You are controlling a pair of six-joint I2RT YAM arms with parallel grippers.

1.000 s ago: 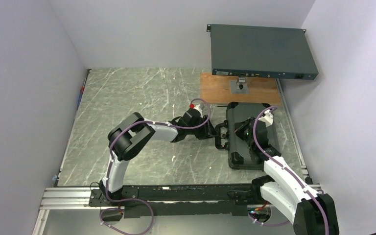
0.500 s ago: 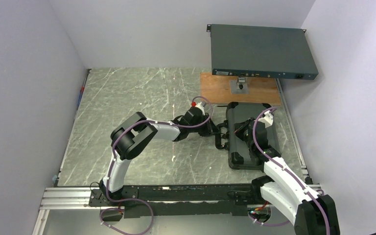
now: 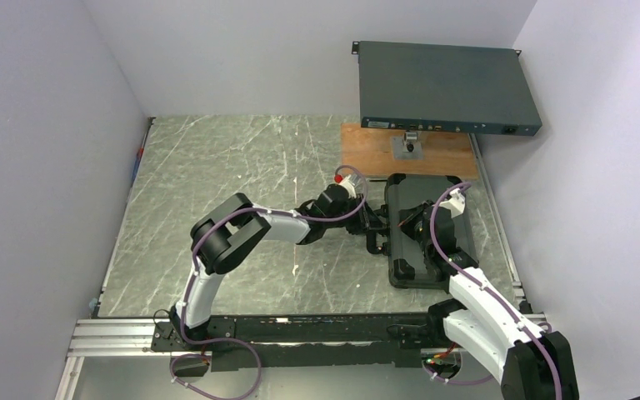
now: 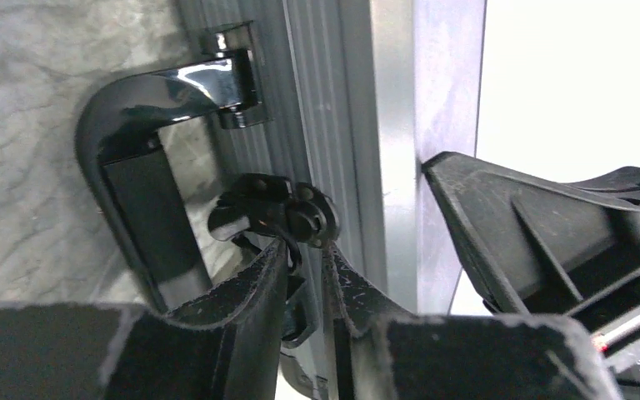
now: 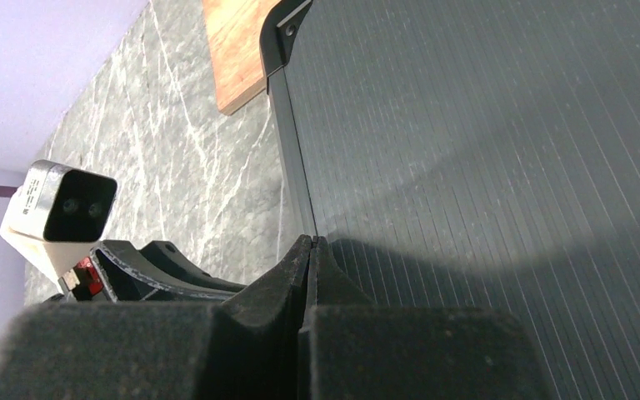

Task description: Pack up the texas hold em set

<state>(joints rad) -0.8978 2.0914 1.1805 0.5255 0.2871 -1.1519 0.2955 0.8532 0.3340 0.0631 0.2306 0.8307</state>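
The black case (image 3: pixel 408 190) lies closed and flat at the table's right side, its handle (image 3: pixel 375 239) facing left. Chips, cards, buttons and dice are hidden inside. My left gripper (image 3: pixel 372 219) is at the case's left edge beside the handle. In the left wrist view its fingers (image 4: pixel 304 250) stand a narrow gap apart, closed around a black latch (image 4: pixel 287 215) next to the handle (image 4: pixel 146 192). My right gripper (image 3: pixel 414 225) rests on the lid. In the right wrist view it (image 5: pixel 311 242) is shut and empty, with its tips on the ribbed lid (image 5: pixel 483 150).
A large dark rack-mount box (image 3: pixel 446 87) sits at the back right, overhanging a wooden board (image 3: pixel 367 150) with a small metal piece (image 3: pixel 408 146) on it. The right wall is close to the case. The marbled table (image 3: pixel 217 167) stretches left.
My left gripper has moved right, from beside the handle up to the case's edge at the latch. The right arm and the case have stayed still.
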